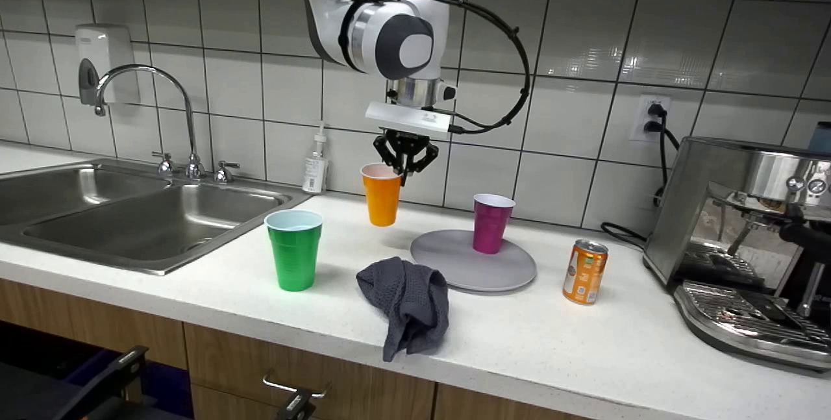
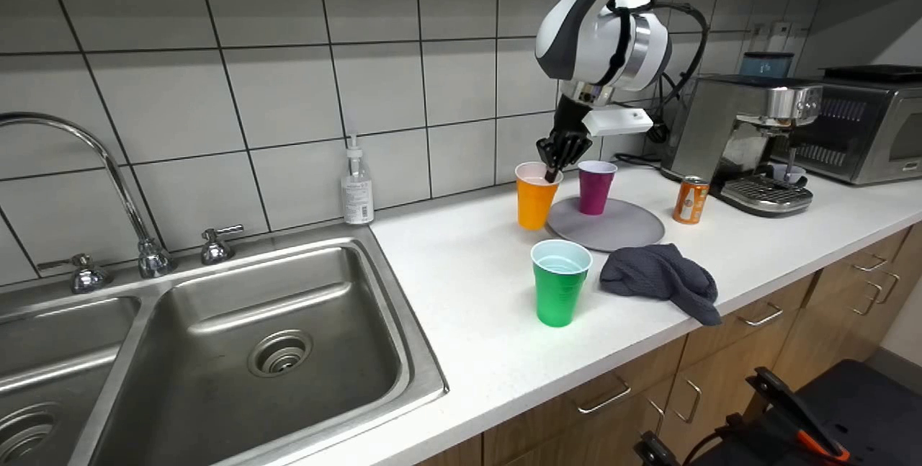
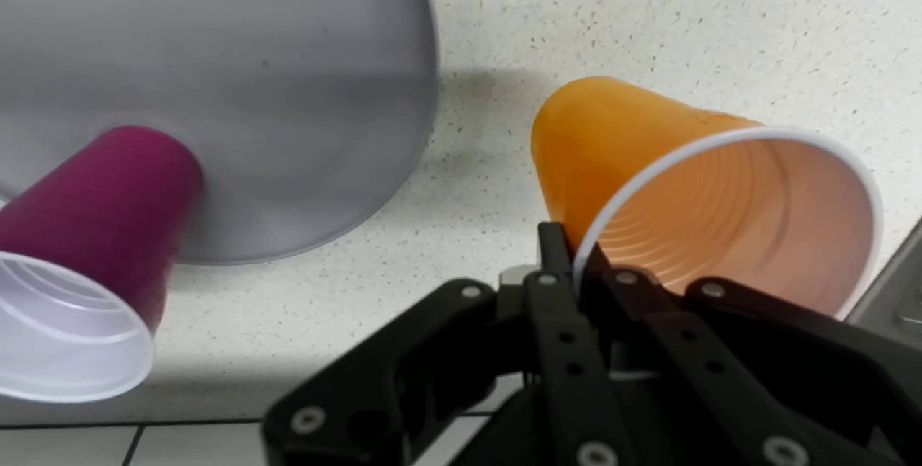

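My gripper (image 1: 403, 181) is shut on the rim of an orange cup (image 1: 382, 202), one finger inside and one outside, as the wrist view shows at the fingertips (image 3: 576, 246). The cup (image 3: 612, 142) is roughly upright and seems to hang a little above the counter. A purple cup (image 1: 491, 225) stands on a grey plate (image 1: 454, 271) beside it; both also show in the wrist view. A green cup (image 2: 558, 293) stands nearer the counter's front. A dark grey cloth (image 1: 409, 303) lies crumpled in front of the plate. An orange can (image 1: 585, 274) stands beyond the plate.
A double steel sink (image 2: 403, 372) with a curved faucet (image 1: 188, 115) lies at one end. A clear pump bottle (image 2: 357, 192) stands by the sink's corner. A coffee machine (image 1: 766, 167) stands at the opposite end. A tiled wall (image 2: 288, 91) runs behind the counter.
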Available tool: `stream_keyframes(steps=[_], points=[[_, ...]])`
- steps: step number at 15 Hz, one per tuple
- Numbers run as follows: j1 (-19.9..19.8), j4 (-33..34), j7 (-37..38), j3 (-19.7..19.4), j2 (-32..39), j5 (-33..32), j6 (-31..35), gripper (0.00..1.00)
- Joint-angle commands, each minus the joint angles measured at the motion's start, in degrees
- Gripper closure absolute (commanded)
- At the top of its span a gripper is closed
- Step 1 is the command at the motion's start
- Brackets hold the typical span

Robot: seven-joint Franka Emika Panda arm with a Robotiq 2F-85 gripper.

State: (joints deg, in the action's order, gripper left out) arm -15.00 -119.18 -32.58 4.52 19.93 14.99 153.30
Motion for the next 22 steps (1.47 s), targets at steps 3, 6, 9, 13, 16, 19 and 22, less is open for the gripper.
stream_keyframes(steps=[3, 6, 9, 13, 16, 19, 22], points=[[-0.64, 1.90, 3.52, -1.34, 0.68, 0.44, 0.73, 0.99], [-0.41, 2.36, 6.82, -2.52, 0.77, 0.14, 0.65, 0.99], [-0.18, 2.67, 10.30, -3.75, 0.88, -0.13, 0.84, 0.99], [0.29, 2.78, 14.43, -5.60, 0.87, -1.20, 1.05, 0.99], [0.66, 3.34, 17.31, -7.11, 1.53, -2.25, 1.31, 0.99], [1.02, 4.14, 20.06, -8.41, 2.54, -3.44, 1.42, 0.99], [1.42, 5.32, 22.51, -9.22, 3.91, -4.77, 1.51, 0.99]])
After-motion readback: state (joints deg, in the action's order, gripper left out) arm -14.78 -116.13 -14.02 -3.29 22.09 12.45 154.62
